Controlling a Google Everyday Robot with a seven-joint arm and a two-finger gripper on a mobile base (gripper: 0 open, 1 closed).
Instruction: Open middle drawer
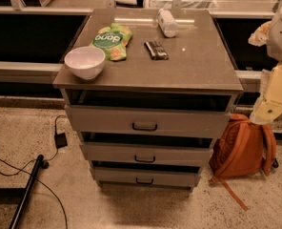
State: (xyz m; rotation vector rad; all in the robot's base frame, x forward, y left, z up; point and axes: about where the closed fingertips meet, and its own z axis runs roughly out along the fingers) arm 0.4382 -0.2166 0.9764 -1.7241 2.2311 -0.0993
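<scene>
The grey cabinet (150, 75) has three drawers. The middle drawer (179, 155) has a medium-height grey front with a small dark bar handle (145, 159) at its centre, and a dark gap shows above the front. The taller top drawer (188, 122) is above it and the thinnest bottom drawer (174, 177) is below. My arm is at the right edge of the view. Its gripper end (267, 109) hangs higher than the top drawer, well to the right of the cabinet and touching nothing.
On the cabinet top lie a white bowl (85, 62), a green snack bag (111, 41), a dark bar (156, 50) and a white bottle (167, 23) on its side. An orange backpack (243, 147) leans at the cabinet's right. Cables and a black pole (26, 187) lie on the floor at left.
</scene>
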